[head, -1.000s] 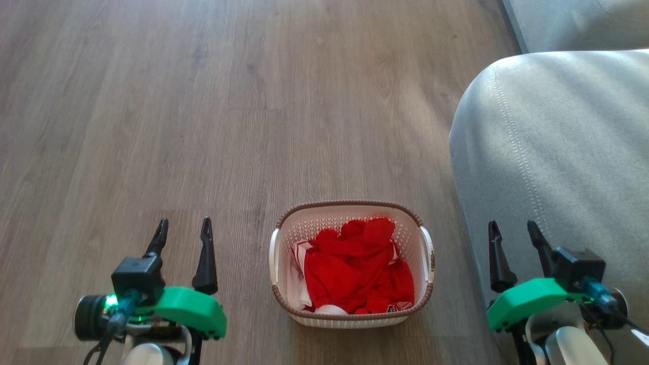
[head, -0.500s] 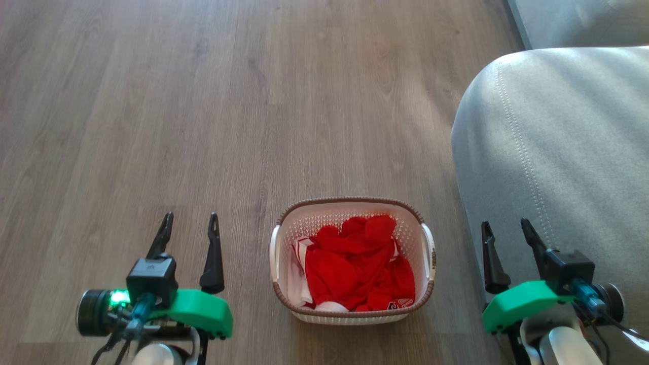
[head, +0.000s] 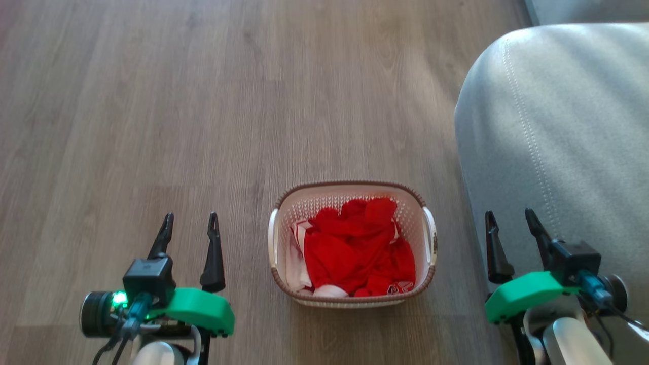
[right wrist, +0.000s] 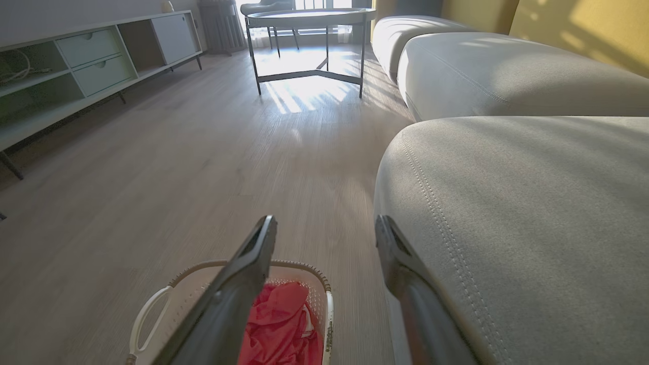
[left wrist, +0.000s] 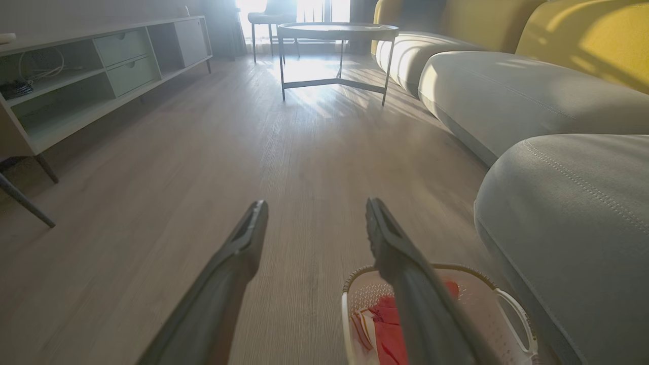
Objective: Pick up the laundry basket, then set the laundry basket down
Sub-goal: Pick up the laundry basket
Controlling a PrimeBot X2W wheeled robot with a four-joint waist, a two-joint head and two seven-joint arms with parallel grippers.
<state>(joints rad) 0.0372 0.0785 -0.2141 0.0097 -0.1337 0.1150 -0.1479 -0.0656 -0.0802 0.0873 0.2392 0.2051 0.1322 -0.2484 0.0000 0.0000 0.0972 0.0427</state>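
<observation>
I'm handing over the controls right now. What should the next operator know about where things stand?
The left tool is open and empty, left of the laundry basket.
The right tool is open and empty, right of it, by the grey sofa.
The basket sits on the wood floor between them, red clothes inside.
Done: nothing; basket not yet grasped.
Left: grasp, lift, set down.

Sunlit wood floor (head: 203, 101), grey sofa (right wrist: 507, 177), round table (left wrist: 337, 30), pale sideboard (left wrist: 76, 76)
</observation>
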